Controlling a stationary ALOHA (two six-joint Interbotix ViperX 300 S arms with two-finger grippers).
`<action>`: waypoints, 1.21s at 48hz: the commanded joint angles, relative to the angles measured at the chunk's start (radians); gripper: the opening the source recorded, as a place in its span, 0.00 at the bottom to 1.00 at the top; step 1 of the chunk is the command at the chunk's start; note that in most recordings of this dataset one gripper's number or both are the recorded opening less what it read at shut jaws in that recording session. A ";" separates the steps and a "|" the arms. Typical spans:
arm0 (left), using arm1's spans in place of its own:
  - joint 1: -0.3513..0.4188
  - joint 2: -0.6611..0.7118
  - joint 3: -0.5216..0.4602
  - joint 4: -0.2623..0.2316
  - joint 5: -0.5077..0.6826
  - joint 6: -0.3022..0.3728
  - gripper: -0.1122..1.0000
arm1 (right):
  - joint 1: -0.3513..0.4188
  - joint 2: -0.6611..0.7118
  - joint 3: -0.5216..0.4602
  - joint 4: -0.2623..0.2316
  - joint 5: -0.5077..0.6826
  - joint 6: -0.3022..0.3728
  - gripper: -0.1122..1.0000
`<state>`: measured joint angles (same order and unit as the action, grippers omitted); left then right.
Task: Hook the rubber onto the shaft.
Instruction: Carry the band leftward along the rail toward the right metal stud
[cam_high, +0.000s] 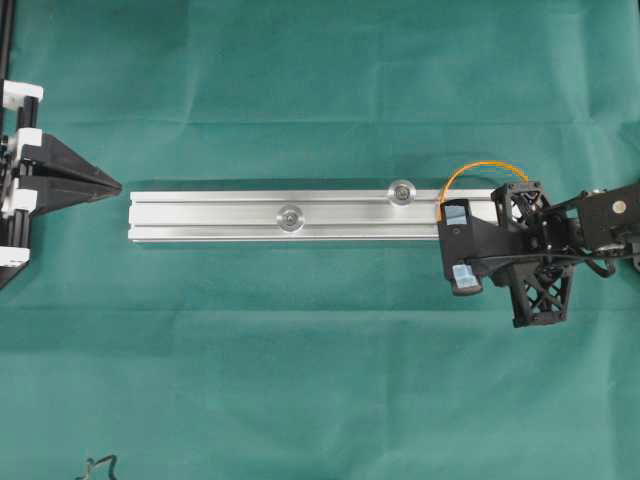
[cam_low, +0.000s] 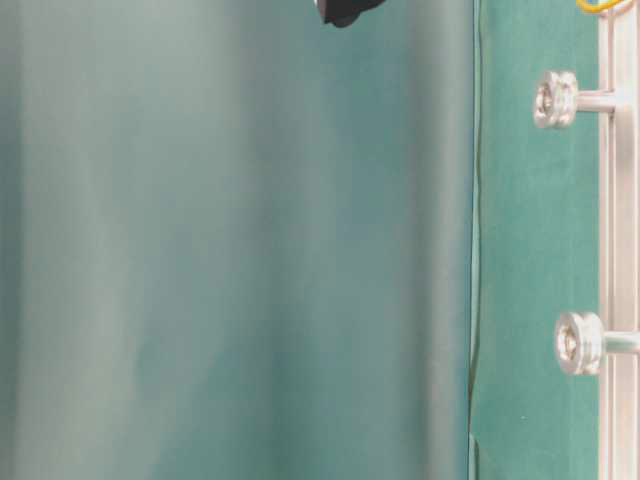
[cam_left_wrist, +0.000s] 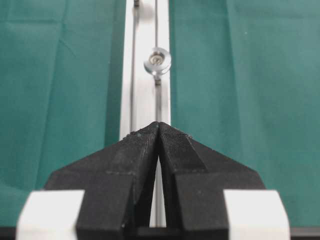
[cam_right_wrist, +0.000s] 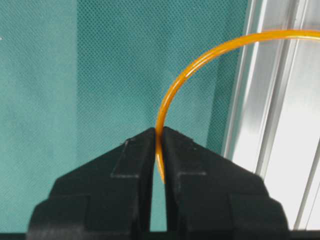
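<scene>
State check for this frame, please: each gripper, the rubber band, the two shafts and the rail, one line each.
Right gripper: shut on the rubber band.
Left gripper: shut, empty, off the rail's end.
Rubber band: pinched, arching over the rail, not hooked.
Near shaft: bare.
Far shaft: bare.
Rail: flat on the cloth.

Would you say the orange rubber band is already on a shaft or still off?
Off. The rubber band is pinched in the shut right tool and arcs beside the rail, clear of the nearer shaft.
</scene>
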<state>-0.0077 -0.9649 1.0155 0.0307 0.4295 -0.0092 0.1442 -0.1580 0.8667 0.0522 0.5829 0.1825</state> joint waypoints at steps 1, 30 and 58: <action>0.000 0.008 -0.032 0.002 -0.005 0.000 0.10 | 0.002 -0.009 -0.017 -0.005 0.002 0.000 0.16; 0.000 0.005 -0.032 0.002 -0.003 0.000 0.10 | 0.002 -0.176 -0.101 -0.058 0.207 0.000 0.16; 0.000 0.005 -0.032 0.002 -0.005 0.000 0.10 | 0.002 -0.253 -0.258 -0.135 0.462 0.000 0.16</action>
<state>-0.0061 -0.9649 1.0155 0.0291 0.4295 -0.0092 0.1442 -0.3942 0.6443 -0.0782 1.0308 0.1795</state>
